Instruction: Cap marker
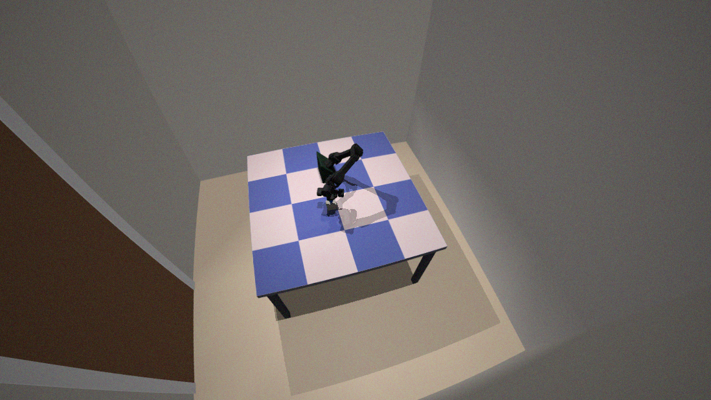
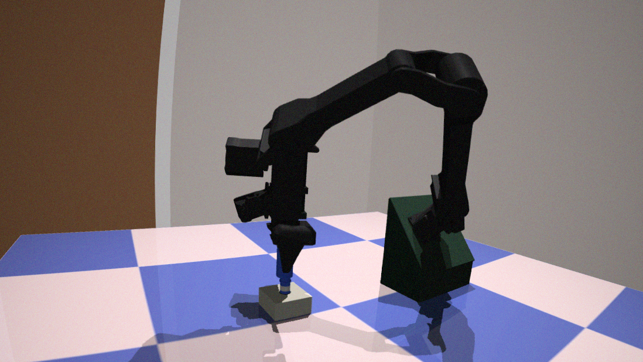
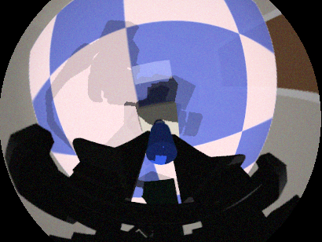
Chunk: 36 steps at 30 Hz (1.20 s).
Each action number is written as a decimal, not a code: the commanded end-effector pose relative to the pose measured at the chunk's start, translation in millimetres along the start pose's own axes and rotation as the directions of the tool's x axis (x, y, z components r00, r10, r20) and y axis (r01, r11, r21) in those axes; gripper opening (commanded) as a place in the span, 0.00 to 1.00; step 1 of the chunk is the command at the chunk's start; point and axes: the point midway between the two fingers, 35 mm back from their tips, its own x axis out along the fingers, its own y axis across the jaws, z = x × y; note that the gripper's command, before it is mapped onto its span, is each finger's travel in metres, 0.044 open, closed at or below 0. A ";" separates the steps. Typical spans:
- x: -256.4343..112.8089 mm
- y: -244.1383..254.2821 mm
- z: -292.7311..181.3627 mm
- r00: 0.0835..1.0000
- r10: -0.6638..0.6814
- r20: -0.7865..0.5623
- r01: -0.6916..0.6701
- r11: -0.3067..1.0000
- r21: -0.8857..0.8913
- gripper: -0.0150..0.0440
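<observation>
My gripper (image 2: 286, 267) (image 3: 160, 135) points straight down and is shut on the blue cap (image 2: 280, 269) (image 3: 161, 151). The cap is upright over the top of the marker (image 2: 284, 289). In the exterior view the cap's lower rim is just above the marker's blue collar; the marker's upper part is hidden, and how far the cap is seated cannot be told. The marker's pale band shows below the collar. The marker stands upright in the pale holder block (image 2: 293, 310) (image 3: 159, 111). In the top view the arm mostly hides the cap and marker.
The dark green wedge-shaped base (image 2: 400, 251) (image 1: 322, 169) stands by the arm's foot. The arm arches from it to the holder block. The checkered table (image 1: 328, 253) (image 2: 67, 306) carries the arm's shadows.
</observation>
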 end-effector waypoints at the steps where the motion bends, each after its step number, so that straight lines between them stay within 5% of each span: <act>1: 7.6 -0.7 -1.5 1.000 0.007 -0.005 -0.007 1.000 0.009 0.25; 20: 9.9 -0.6 -1.8 1.000 0.008 -0.005 -0.008 1.000 0.009 0.25; 36: 9.2 -0.8 -2.1 1.000 0.002 -0.006 -0.002 1.000 0.005 0.97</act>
